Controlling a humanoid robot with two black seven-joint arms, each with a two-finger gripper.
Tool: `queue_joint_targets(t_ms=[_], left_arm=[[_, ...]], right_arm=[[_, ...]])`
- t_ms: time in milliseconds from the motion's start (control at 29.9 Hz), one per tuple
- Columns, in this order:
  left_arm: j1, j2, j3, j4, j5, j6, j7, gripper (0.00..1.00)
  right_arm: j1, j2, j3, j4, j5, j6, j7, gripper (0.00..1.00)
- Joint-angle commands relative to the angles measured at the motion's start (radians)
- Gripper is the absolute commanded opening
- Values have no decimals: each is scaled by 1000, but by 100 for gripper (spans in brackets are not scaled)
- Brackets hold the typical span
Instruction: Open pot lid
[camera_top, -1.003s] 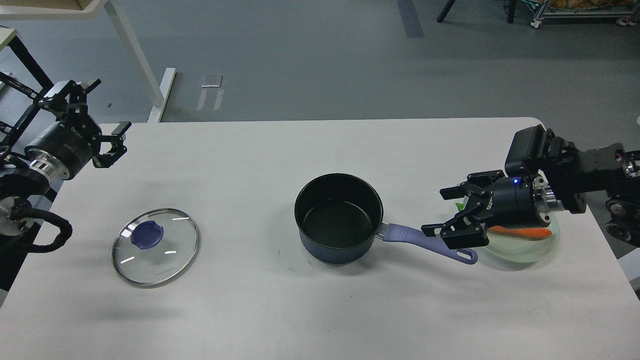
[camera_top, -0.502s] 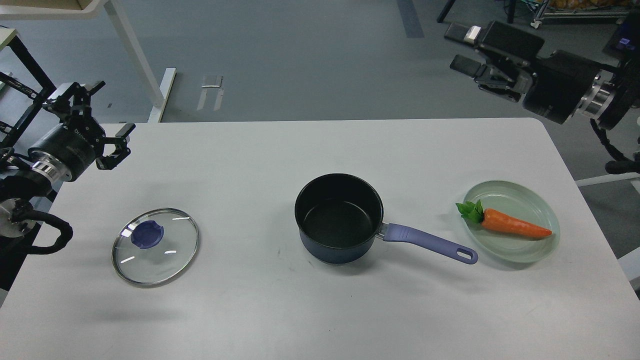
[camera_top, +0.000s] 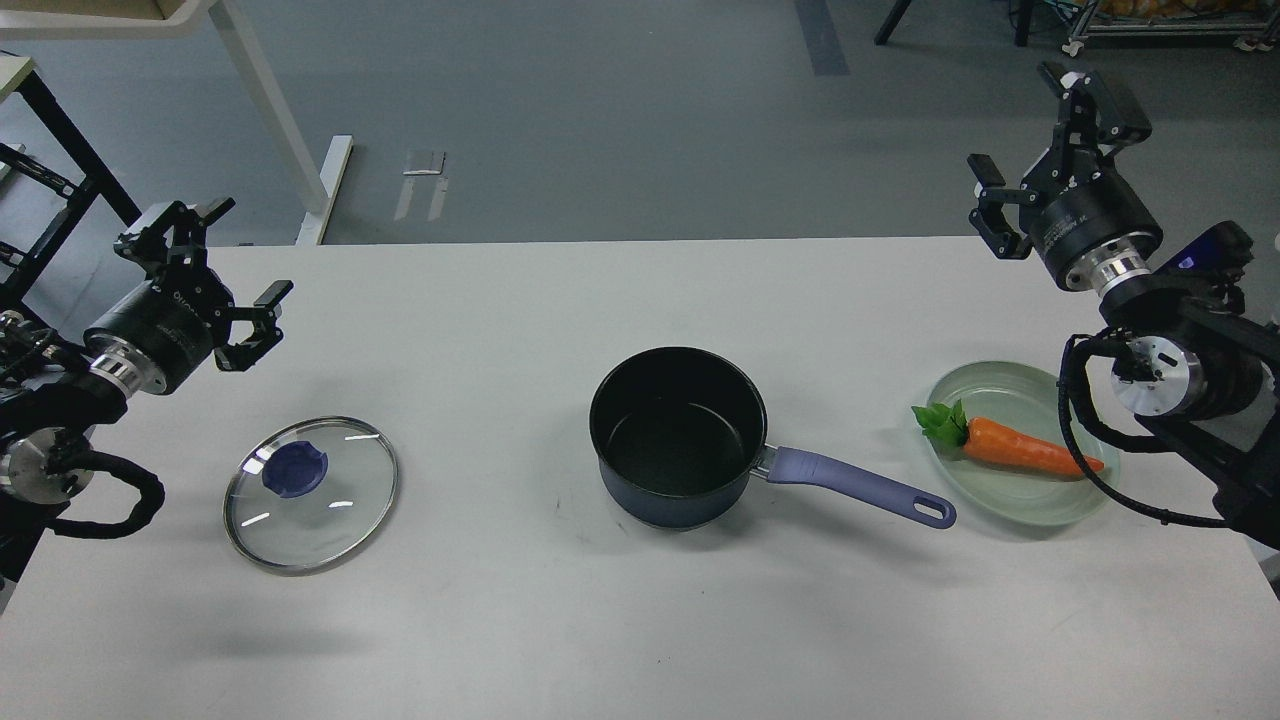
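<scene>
The pot lid (camera_top: 311, 494), clear glass with a steel rim and a blue-purple knob, lies flat on the white table at the left, apart from the pot. The pot (camera_top: 678, 434), dark blue with a black empty inside, stands uncovered in the middle, its lavender handle (camera_top: 860, 487) pointing right. My left gripper (camera_top: 222, 256) is open and empty, raised above the table's left edge, beyond the lid. My right gripper (camera_top: 1040, 135) is open and empty, raised past the table's far right corner.
A glass plate (camera_top: 1040, 500) with a carrot (camera_top: 1020, 449) sits at the right, close to the handle's end, partly under my right arm's cable. A white table leg (camera_top: 280, 130) stands on the grey floor beyond the table.
My right gripper left its place near the pot handle, swung up high and now sits upright at the far right. My left gripper drifted slightly right and down. Pot and lid have not moved.
</scene>
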Motion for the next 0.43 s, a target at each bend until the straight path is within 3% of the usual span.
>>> queue_joint_targets(t_ms=[0,401], left_arm=[[12,-19,-33,-1,0,-1,11,99],[20,-83,-41,-1,11,2,29,99]], right_arm=[[-49,19,16,0,1,14,0,100],[-64,88,7,-14,-5,51,0,100]])
